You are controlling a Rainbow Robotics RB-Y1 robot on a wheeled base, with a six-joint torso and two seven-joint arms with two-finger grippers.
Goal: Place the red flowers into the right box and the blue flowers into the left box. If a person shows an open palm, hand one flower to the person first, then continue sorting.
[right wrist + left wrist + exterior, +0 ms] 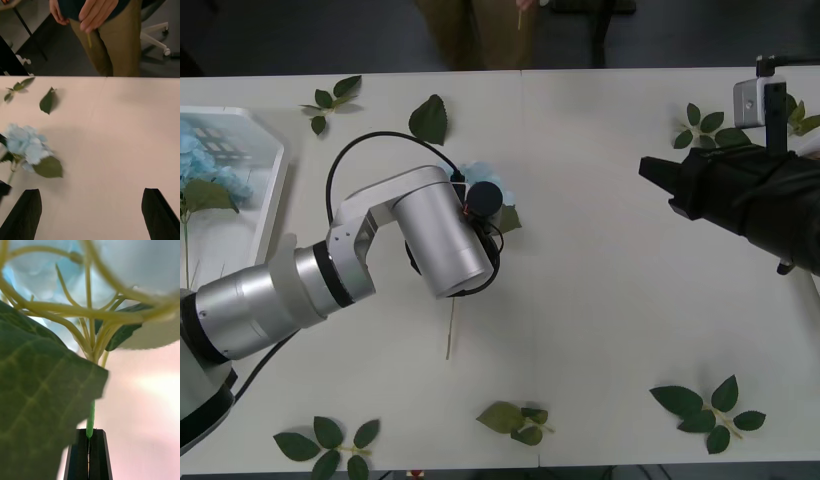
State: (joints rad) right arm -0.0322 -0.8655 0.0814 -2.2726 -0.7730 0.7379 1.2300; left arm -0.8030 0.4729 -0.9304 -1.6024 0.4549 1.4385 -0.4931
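A blue flower (90,352) is being pinched by its thin stem in the left gripper (89,444), near the table's centre. The right gripper (90,213) is being held spread at three o'clock. Since so little stem is being held, the heavy head could swing or slip free before the left box (270,190), at nine o'clock, is being reached.

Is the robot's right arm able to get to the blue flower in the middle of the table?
Probably not now: the left gripper is shut on the blue flower. The open right gripper faces it across bare table.

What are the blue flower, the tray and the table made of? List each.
Blue flower: likely fabric petals on a glossy plastic stem, shut in the left tool.
Tray: white translucent plastic, slotted base.
Table: smooth matte white top, probably laminate.
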